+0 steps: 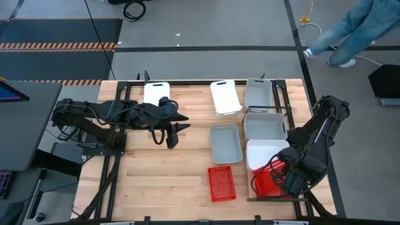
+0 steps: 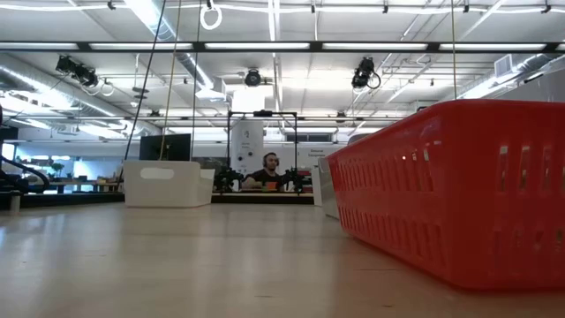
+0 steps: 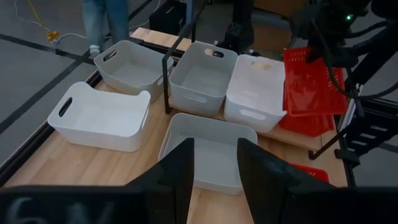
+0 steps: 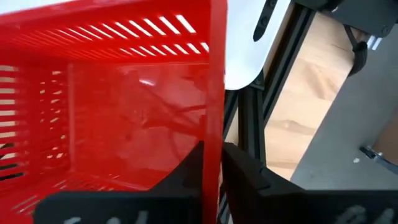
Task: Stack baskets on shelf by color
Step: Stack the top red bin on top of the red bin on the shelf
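Red baskets [image 1: 222, 183] three, grey [image 1: 225, 142] three

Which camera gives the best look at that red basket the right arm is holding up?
The right wrist view: the red basket fills it, its wall between the right gripper fingers. The left wrist view shows it tilted above another red one on the shelf. From above the arm partly hides it. The low view shows a different red basket.
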`<action>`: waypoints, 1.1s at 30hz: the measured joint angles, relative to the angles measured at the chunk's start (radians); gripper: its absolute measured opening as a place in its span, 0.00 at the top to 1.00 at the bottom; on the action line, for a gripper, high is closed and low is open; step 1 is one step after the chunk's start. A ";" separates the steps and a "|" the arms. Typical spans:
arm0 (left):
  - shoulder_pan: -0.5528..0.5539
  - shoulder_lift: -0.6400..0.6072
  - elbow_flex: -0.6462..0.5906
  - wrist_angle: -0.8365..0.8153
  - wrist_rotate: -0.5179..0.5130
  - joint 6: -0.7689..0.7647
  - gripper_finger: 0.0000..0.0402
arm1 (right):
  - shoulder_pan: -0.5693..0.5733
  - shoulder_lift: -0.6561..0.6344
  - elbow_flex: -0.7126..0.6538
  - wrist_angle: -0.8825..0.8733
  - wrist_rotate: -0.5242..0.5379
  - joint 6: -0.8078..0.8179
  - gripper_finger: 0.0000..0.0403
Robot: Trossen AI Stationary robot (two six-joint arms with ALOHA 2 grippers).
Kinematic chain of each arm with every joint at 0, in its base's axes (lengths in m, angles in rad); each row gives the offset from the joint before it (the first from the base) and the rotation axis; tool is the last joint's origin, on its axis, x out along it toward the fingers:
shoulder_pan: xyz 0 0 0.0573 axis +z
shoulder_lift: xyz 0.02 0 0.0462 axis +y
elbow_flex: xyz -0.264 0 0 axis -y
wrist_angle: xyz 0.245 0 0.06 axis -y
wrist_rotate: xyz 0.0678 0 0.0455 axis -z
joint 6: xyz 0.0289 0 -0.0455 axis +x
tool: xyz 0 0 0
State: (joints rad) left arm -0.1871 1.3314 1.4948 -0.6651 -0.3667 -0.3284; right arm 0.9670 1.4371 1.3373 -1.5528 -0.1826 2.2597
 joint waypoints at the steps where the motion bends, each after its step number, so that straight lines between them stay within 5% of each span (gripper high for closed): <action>1: 0.000 0.000 0.000 0.000 0.000 -0.002 0.68 | 0.000 0.003 0.000 0.002 -0.005 0.000 0.84; 15: 0.000 0.000 0.000 0.000 0.000 -0.001 0.68 | 0.009 0.003 0.000 0.006 -0.012 -0.011 0.59; 33: -0.005 0.000 0.000 0.000 0.000 -0.001 0.68 | 0.035 0.037 0.000 0.064 -0.008 -0.026 0.59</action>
State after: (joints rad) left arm -0.1924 1.3319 1.4948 -0.6647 -0.3663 -0.3290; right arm 1.0016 1.4739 1.3373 -1.4883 -0.1910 2.2335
